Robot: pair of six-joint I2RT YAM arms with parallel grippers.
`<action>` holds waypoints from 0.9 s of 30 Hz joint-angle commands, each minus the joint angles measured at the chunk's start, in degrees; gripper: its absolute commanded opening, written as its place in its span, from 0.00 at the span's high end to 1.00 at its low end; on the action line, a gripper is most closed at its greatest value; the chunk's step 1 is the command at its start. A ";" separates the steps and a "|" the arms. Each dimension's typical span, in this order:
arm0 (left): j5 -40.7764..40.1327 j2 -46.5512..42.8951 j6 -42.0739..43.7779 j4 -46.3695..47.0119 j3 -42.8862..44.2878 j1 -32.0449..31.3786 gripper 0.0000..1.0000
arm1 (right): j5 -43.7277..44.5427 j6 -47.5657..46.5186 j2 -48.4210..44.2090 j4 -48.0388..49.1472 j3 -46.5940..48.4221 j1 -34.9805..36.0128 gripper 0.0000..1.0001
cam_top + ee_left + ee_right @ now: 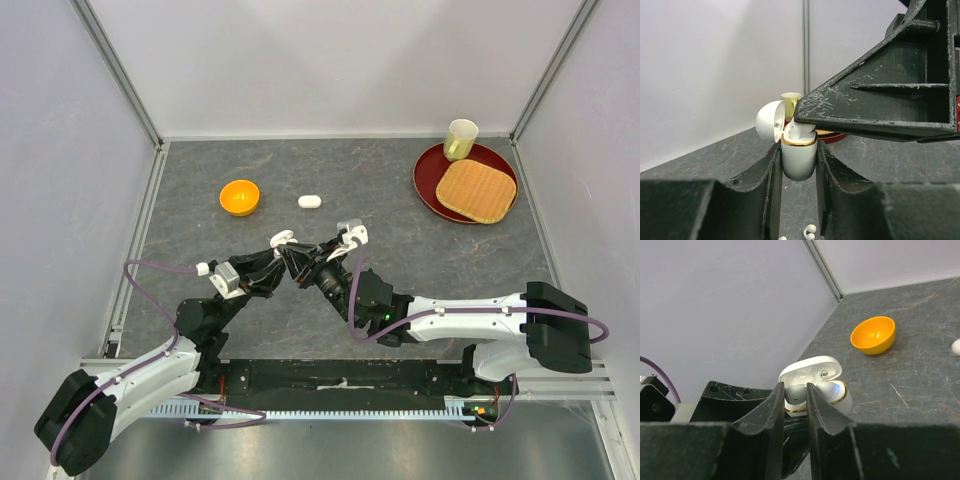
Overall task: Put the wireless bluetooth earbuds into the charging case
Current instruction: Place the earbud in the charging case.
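My left gripper is shut on the body of the white charging case, which has a gold rim and stands upright with its lid open. From above, my right gripper is shut on a white earbud, held at the case's mouth in the left slot. A second earbud sits in the other slot beside a blue light. Two loose earbuds lie on the table under the case. In the top view the left gripper and right gripper meet mid-table.
An orange bowl sits at the back left, with a small white oval case to its right. At the back right a red plate carries a woven mat and a pale cup. Walls enclose three sides.
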 commanded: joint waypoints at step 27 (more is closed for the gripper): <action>-2.62 -1.48 0.40 -2.96 1.30 0.10 0.98 | 6.29 3.04 -5.91 -39.95 23.50 -5.60 0.16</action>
